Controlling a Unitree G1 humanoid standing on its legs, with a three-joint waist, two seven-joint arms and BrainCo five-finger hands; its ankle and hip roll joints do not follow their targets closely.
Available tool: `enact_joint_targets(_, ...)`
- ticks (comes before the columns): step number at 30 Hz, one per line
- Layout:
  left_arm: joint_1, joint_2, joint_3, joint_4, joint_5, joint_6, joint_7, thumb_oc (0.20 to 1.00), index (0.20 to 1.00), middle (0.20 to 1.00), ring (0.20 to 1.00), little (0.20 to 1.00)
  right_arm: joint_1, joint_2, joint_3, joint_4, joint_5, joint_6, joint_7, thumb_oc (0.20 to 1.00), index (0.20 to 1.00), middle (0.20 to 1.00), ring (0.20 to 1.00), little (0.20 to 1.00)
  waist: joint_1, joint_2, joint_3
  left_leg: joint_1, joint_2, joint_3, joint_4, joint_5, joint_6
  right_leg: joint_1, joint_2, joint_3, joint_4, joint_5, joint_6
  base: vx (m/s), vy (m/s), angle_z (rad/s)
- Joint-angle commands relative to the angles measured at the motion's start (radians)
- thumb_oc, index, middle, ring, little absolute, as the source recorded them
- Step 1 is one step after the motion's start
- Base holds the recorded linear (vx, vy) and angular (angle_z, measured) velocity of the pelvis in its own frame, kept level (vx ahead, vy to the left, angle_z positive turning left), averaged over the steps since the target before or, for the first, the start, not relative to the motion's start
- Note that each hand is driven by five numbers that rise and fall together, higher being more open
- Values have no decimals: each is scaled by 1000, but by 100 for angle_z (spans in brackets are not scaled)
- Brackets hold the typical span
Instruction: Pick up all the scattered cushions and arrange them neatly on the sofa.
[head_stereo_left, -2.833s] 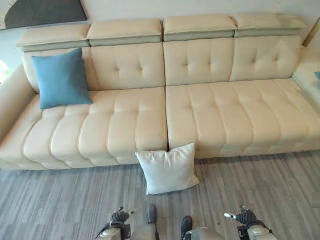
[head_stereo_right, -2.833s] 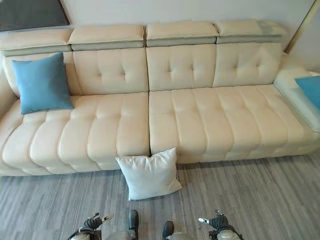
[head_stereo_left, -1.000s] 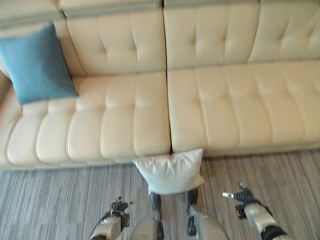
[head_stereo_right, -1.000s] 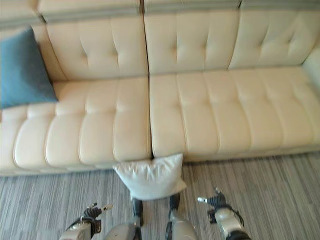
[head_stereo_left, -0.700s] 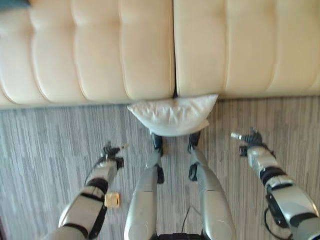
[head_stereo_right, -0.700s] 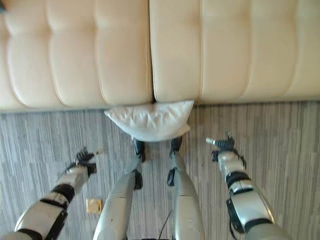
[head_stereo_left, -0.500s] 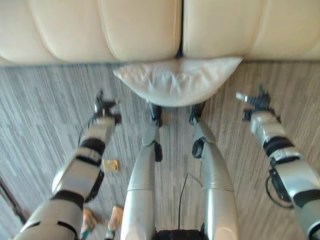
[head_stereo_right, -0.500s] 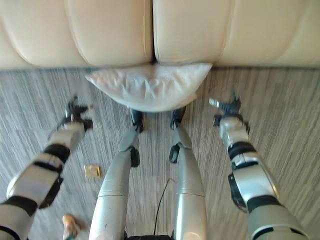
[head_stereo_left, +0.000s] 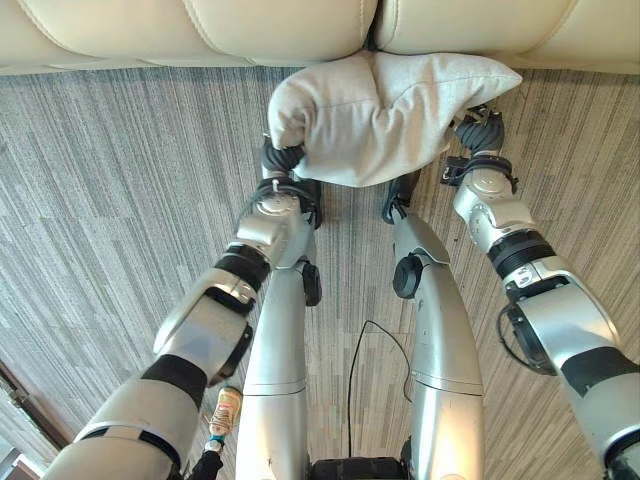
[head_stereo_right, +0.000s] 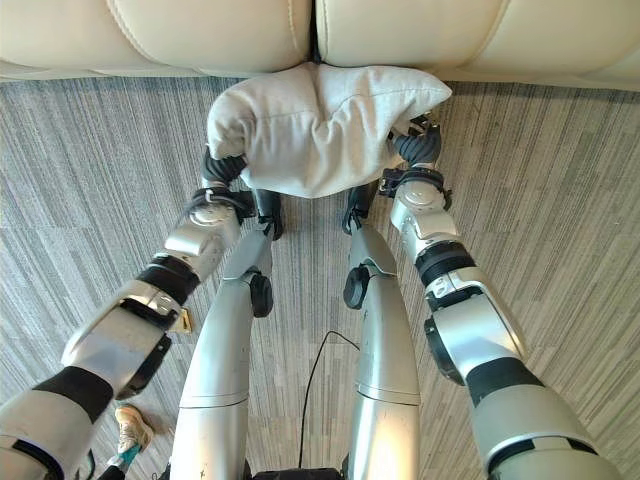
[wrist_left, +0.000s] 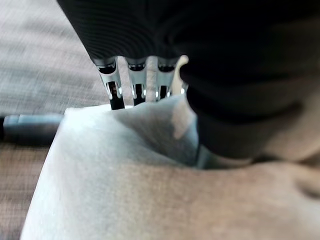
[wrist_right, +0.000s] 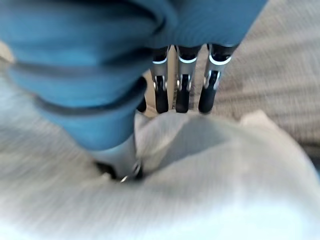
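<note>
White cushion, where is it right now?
In the left eye view the white cushion sits at top centre, against the sofa's front edge above the grey floor, gripped between the left hand and the right hand.

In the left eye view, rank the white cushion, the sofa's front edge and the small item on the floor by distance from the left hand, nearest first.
1. White cushion: the left hand is at its left end, in contact.
2. Sofa: its front edge runs just beyond the cushion, ahead of the hand.
3. Small item on the floor: far back, beside the left arm's upper part.
</note>
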Motion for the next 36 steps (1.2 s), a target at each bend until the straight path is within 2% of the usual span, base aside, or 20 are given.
enact_joint_targets(1, 33, -219, -51, -94, -109, -56, -137, 200, 200, 200, 200, 200, 60, 118, 39, -122, 61, -87, 61, 200, 200, 200, 200, 200, 5, 11, -70, 83, -3, -21, 2, -90, -42, 90, 22, 54, -33, -121, 83, -65, 11, -9)
enact_joint_targets(5, 75, -229, -54, -153, -122, -61, -145, 200, 200, 200, 200, 200, 127, 142, 19, -179, 76, -99, 65, 200, 200, 200, 200, 200, 3, 6, -70, 194, -1, -21, -77, -73, -48, 199, 27, 46, -112, -96, 94, -59, 6, -8)
enact_joint_targets(6, 117, -204, -48, -228, -90, -66, -135, 200, 200, 200, 200, 200, 205, 139, 14, -270, 63, -105, 73, 200, 200, 200, 200, 200, -1, 1, -70, 267, -1, -24, -119, -62, -55, 272, 32, 41, -147, -84, 101, -46, 6, -6)
enact_joint_targets(8, 161, -190, -50, -271, -62, -54, -131, 200, 200, 200, 200, 200, 269, 137, 7, -314, 43, -97, 74, 200, 200, 200, 200, 200, -2, -2, -70, 333, -5, -24, -157, -54, -58, 336, 36, 36, -181, -77, 104, -41, 14, -6)
enact_joint_targets(12, 360, -90, -21, -435, 68, -14, -125, 200, 200, 200, 200, 200, 515, 101, -2, -458, -36, -50, 117, 200, 200, 200, 200, 200, 2, -14, -72, 568, -11, -28, -251, -41, -63, 580, 37, 16, -278, -62, 112, -15, 8, -7)
enact_joint_targets(15, 542, -52, 12, -542, 96, 7, -148, 200, 200, 200, 200, 200, 696, 85, -10, -561, -109, -13, 156, 200, 200, 200, 200, 200, 4, -23, -115, 720, -10, -23, -318, -43, -61, 739, 38, 4, -353, -52, 121, 82, 16, -8)
enact_joint_targets(17, 605, -41, 26, -568, 103, 13, -156, 200, 200, 200, 200, 200, 749, 82, -18, -587, -122, -2, 174, 200, 200, 200, 200, 200, 6, -25, -128, 764, -10, -23, -339, -41, -60, 790, 39, -3, -382, -46, 126, 89, 16, -6)
enact_joint_targets(19, 761, 0, 69, -654, 128, 29, -189, 200, 200, 200, 200, 200, 882, 74, -44, -652, -163, 25, 217, 200, 200, 200, 200, 200, 12, -28, -185, 891, -9, -10, -407, -39, -54, 919, 42, -11, -451, -24, 139, 153, 56, -4)
enact_joint_targets(25, 994, 74, 154, -823, 198, 58, -246, 200, 200, 200, 200, 200, 1056, 42, -72, -811, -249, 47, 292, 200, 200, 200, 200, 200, 28, -15, -297, 1088, -10, 15, -549, -23, -48, 1100, 43, -21, -581, 11, 168, 125, 90, -11)
enact_joint_targets(28, 1051, 79, 172, -859, 234, 65, -249, 200, 200, 200, 200, 200, 1088, 30, -75, -878, -296, 44, 305, 200, 200, 200, 200, 200, 35, -15, -336, 1145, -17, 21, -549, -41, -32, 1155, 37, -19, -583, 4, 174, 88, 126, 2)
enact_joint_targets(33, 1080, 68, 189, -851, 289, 63, -212, 200, 200, 200, 200, 200, 1110, 17, -93, -932, -394, 42, 285, 200, 200, 200, 200, 200, 45, -14, -361, 1184, -39, 4, -520, -78, 2, 1191, 15, -11, -522, -32, 190, 67, 165, 1)
enact_joint_targets(34, 1080, 66, 185, -850, 295, 63, -204, 200, 200, 200, 200, 200, 1118, 22, -100, -935, -402, 44, 280, 200, 200, 200, 200, 200, 43, -9, -361, 1191, -44, -2, -513, -85, 11, 1184, 8, -7, -473, -49, 192, 33, 265, 15)
enact_joint_targets(36, 1086, 69, 196, -852, 301, 70, -187, 200, 200, 200, 200, 200, 1131, 39, -115, -938, -406, 42, 266, 200, 200, 200, 200, 200, 46, -2, -335, 1228, -49, 2, -508, -104, 36, 1128, -15, -17, -249, -59, 193, 14, 260, 20)
